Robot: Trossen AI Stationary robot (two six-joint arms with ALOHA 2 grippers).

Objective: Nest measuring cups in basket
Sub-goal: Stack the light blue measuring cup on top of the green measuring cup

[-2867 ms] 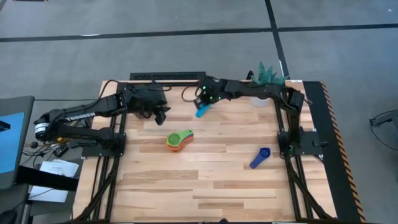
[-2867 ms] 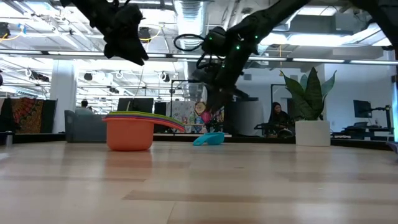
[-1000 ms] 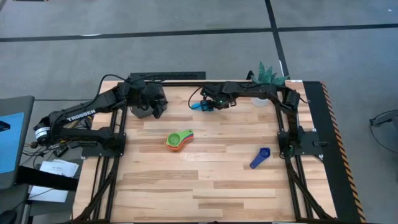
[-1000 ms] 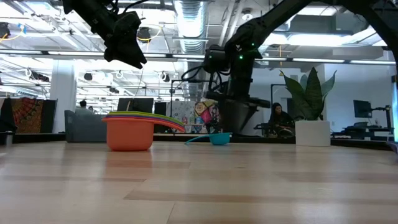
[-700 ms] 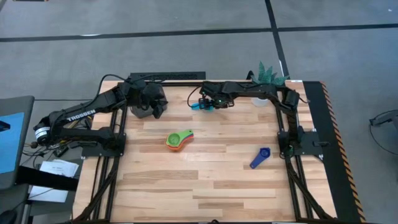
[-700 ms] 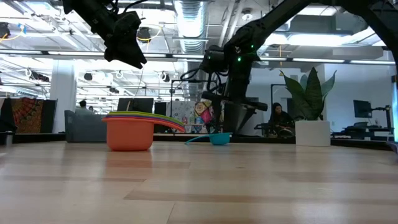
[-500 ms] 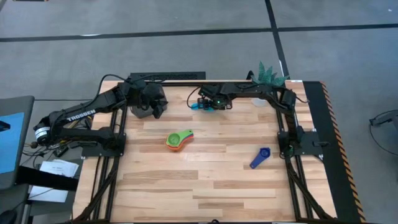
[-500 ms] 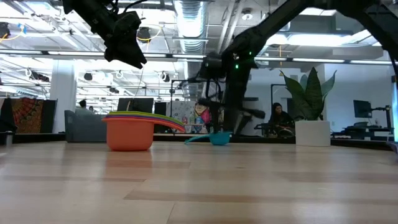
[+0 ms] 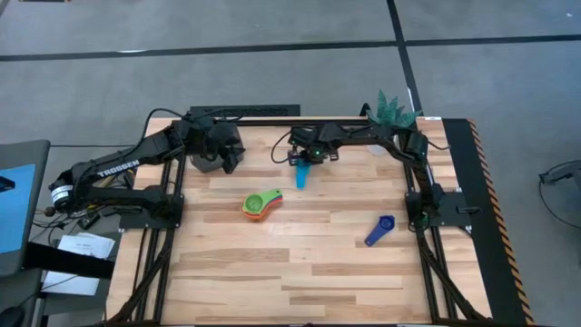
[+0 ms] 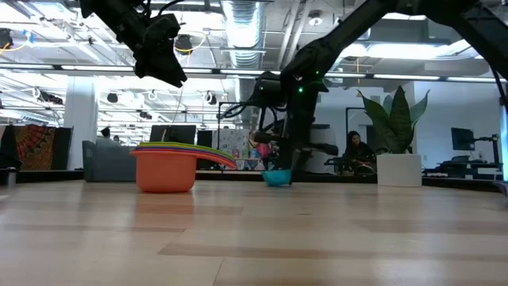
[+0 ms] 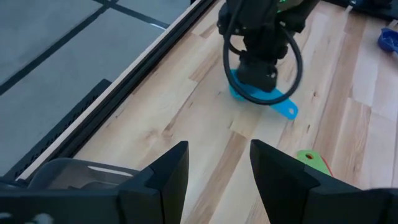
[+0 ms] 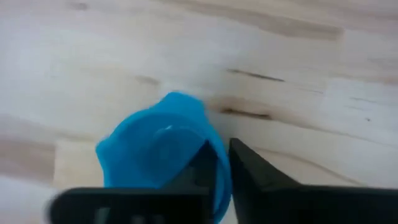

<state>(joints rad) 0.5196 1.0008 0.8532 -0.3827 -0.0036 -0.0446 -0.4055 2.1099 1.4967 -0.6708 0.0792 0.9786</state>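
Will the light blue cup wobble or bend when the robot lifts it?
The light blue cup looks like hard plastic, so probably no bending. The right gripper is closing on only its thin rim, so it may tilt. It is small, so likely light.

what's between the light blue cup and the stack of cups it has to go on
Nothing visible. The right end effector is closing on the light blue cup, and only bare table lies between it and the nested stack. The left end effector waits off to the side.

Black jointed arms, looped black cables, white TROSSEN lettering, green indicator light.
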